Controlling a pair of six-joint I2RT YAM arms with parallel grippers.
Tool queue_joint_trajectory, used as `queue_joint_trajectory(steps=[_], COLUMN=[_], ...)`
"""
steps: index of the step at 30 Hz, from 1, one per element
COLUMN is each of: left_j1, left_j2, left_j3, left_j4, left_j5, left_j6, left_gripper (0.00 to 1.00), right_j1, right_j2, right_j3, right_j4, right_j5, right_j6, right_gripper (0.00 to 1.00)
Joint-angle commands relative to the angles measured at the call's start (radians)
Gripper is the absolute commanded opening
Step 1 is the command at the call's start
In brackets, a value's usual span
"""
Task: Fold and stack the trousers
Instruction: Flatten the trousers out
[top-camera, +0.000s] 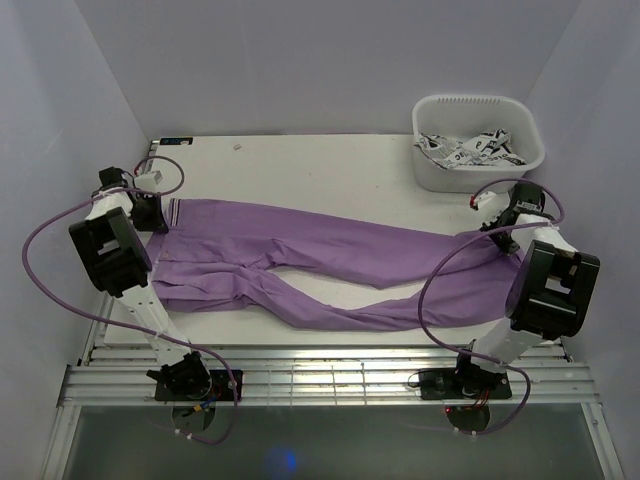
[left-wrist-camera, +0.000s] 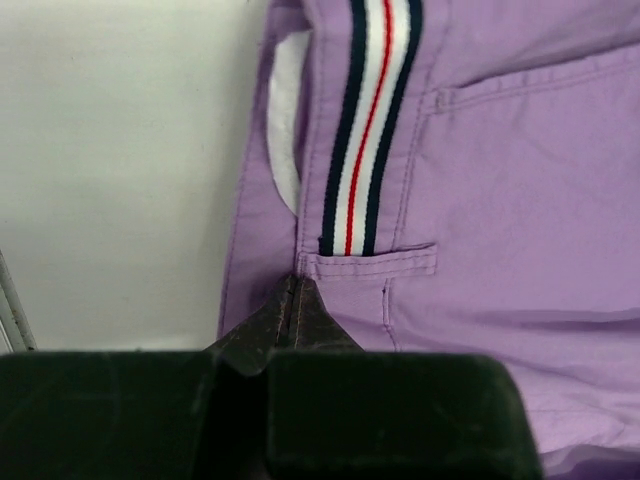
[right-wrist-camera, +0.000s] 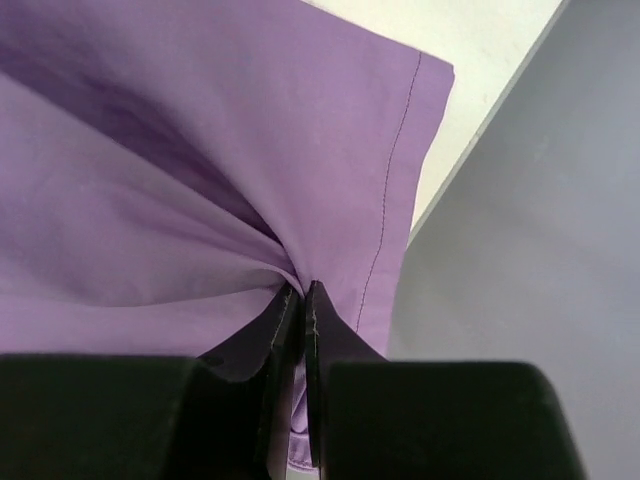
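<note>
The lilac-purple trousers (top-camera: 330, 265) lie spread across the table, waist at the left and leg ends at the right. My left gripper (top-camera: 152, 212) is shut on the waistband; in the left wrist view the trousers (left-wrist-camera: 520, 200) show a striped ribbon tab and a belt loop right at my left gripper (left-wrist-camera: 292, 285). My right gripper (top-camera: 497, 232) is shut on the hem end of the far leg; in the right wrist view the trousers (right-wrist-camera: 150, 180) bunch into my right gripper (right-wrist-camera: 298, 290) near the stitched hem.
A white tub (top-camera: 478, 143) holding a black-and-white patterned cloth stands at the back right. The table's (top-camera: 330, 170) right edge shows close beside the hem in the right wrist view. Purple cables loop off both arms.
</note>
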Motion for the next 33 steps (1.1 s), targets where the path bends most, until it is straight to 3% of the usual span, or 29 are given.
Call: queue_joint_trajectory(steps=[1, 13, 16, 17, 18, 21, 23, 29, 33], left_j1=[0.021, 0.024, 0.024, 0.025, 0.025, 0.024, 0.021, -0.070, -0.111], left_j2=[0.005, 0.016, 0.007, -0.005, -0.022, -0.116, -0.167, -0.196, -0.158], left_j3=[0.023, 0.061, 0.070, 0.063, 0.041, -0.012, -0.013, -0.037, -0.054], left_j4=[0.043, 0.030, 0.004, 0.003, 0.004, 0.036, 0.043, 0.032, 0.030], left_j5=[-0.068, -0.056, -0.050, -0.038, -0.012, 0.038, 0.097, 0.136, 0.159], left_j6=[-0.001, 0.007, 0.013, 0.017, 0.022, 0.014, -0.007, 0.016, 0.028], left_gripper=[0.00, 0.00, 0.02, 0.14, 0.22, 0.48, 0.54, 0.55, 0.55], right_j1=[-0.054, 0.005, 0.044, 0.044, 0.044, 0.042, 0.041, 0.041, 0.024], right_j2=[0.020, 0.085, 0.096, 0.093, 0.090, 0.056, 0.027, 0.018, 0.039], right_j3=[0.021, 0.179, 0.205, 0.213, 0.219, 0.224, 0.228, 0.238, 0.206], right_j4=[0.046, -0.029, -0.077, -0.092, -0.104, -0.134, -0.172, -0.246, -0.229], right_j5=[0.021, -0.084, -0.084, -0.116, -0.127, -0.128, -0.146, -0.197, -0.177], right_j6=[-0.075, 0.107, 0.141, 0.155, 0.159, 0.167, 0.170, 0.201, 0.078], right_gripper=[0.08, 0.09, 0.29, 0.49, 0.58, 0.71, 0.73, 0.70, 0.66])
